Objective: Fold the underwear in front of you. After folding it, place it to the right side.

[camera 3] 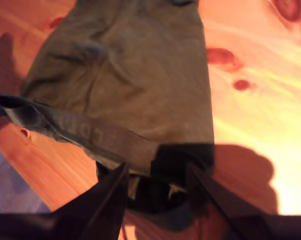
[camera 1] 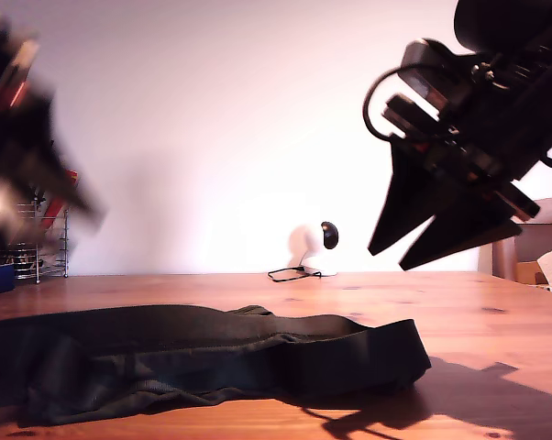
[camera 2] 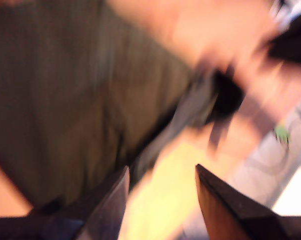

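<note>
Underwear (camera 1: 193,362): nearest the exterior camera; lies flat on the wooden table (camera 1: 496,321), spread from the exterior view's left edge to past the middle; waistband (camera 1: 349,344) end toward the exterior view's right

Cloth: dark olive, wrinkly, seamed; judged light, soft and limp; will sag and drag when lifted, not slippery on wood; nothing fragile

Second gripper (camera 3: 155,175): my second gripper hangs in the air above the waistband end, at the exterior view's right; fingers apart, nothing between them; no contact with the cloth

First gripper (camera 2: 160,175): my first gripper is motion-blurred at the exterior view's left, above the garment's other end; fingers apart, nothing held

Fold state: judged not yet folded; garment appears to lie in one flat layer

Grip advice: pinch the thick waistband hem or a stitched corner, one gripper at each end, so the fabric lifts evenly

Risk: a single-layer pinch may slip or bunch

Background: small camera (camera 1: 329,236) with its cable, well behind the garment
</note>
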Action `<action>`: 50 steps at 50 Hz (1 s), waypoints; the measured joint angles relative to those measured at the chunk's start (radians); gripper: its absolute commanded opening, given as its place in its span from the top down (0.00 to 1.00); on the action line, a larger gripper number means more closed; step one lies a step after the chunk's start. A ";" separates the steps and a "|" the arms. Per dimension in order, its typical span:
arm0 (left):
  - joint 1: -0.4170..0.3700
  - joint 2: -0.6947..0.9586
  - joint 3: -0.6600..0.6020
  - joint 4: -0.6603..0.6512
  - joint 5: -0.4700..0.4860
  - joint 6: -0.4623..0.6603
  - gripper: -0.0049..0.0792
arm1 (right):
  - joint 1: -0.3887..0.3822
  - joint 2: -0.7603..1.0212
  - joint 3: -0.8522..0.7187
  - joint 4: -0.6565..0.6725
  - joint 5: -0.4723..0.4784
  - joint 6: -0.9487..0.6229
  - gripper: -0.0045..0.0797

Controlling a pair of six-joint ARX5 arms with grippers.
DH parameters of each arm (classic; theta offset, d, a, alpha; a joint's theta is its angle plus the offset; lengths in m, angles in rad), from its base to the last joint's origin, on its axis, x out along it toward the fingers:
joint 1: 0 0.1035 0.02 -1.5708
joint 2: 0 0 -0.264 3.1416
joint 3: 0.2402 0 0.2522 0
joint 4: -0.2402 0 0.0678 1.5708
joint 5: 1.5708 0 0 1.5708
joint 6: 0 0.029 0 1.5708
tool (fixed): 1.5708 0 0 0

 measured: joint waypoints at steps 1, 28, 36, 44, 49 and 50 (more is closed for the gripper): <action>0.000 0.000 0.007 0.012 -0.014 0.002 0.50 | 0.000 0.000 0.000 0.004 0.000 0.000 0.56; -0.002 0.344 0.014 0.521 -0.226 0.496 0.52 | 0.000 0.000 0.000 0.146 -0.048 -0.010 0.56; 0.013 0.510 0.066 0.532 -0.213 0.627 0.43 | 0.000 0.000 0.000 0.148 -0.052 -0.027 0.56; 0.034 0.655 0.177 0.514 -0.202 0.630 0.40 | 0.000 0.000 0.000 0.147 -0.051 -0.030 0.56; 0.042 0.685 0.266 0.469 -0.198 0.629 0.40 | 0.000 0.000 0.000 0.147 -0.052 -0.030 0.56; 0.044 0.688 0.283 0.458 -0.197 0.630 0.40 | 0.000 0.000 0.000 0.148 -0.052 -0.030 0.56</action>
